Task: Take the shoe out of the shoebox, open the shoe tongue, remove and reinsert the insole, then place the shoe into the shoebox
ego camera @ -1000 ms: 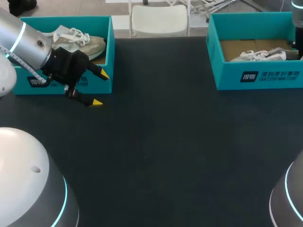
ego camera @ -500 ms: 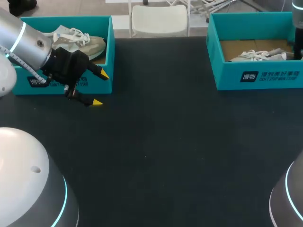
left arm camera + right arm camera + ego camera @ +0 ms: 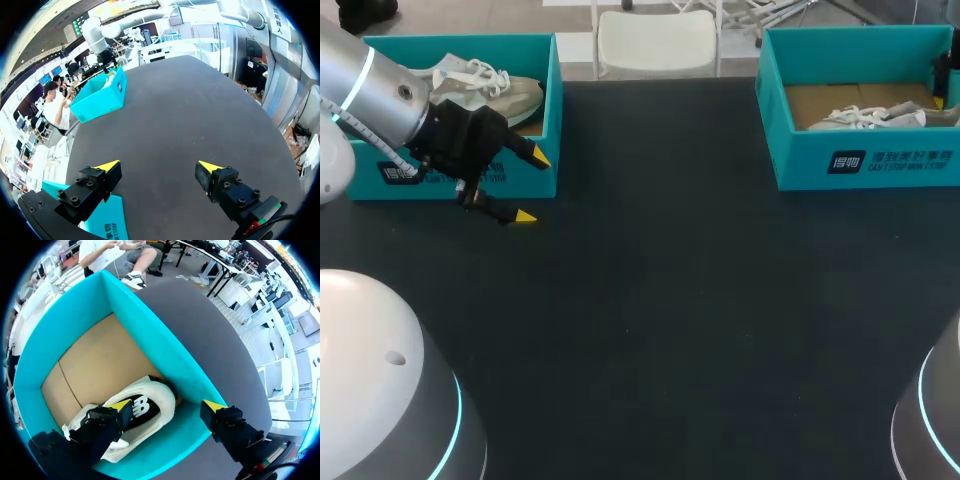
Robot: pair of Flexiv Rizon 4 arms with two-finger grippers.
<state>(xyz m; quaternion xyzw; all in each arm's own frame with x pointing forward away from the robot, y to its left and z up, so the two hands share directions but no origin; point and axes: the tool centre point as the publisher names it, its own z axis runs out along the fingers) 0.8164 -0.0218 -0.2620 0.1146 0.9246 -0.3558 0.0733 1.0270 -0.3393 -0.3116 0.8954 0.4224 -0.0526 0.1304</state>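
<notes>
Risk: my right gripper [image 3: 166,407] straddles one wall of the shoebox [image 3: 65,335], with one finger inside above the shoe [image 3: 155,415] heel and the other outside. I judge a straight descent could strike the rim, or pinch wall and shoe together and drag the shoebox.
Right gripper: spread wide, holding nothing, no contact seen.
Shoe: lying on the shoebox floor, against that wall.
Left gripper [image 3: 159,166]: spread, empty, well apart from the shoebox.

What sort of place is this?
Probably a robot test bench: left pincer and right pincer at a black table, a sneaker in the left shoebox, another sneaker in the right shoebox.
</notes>
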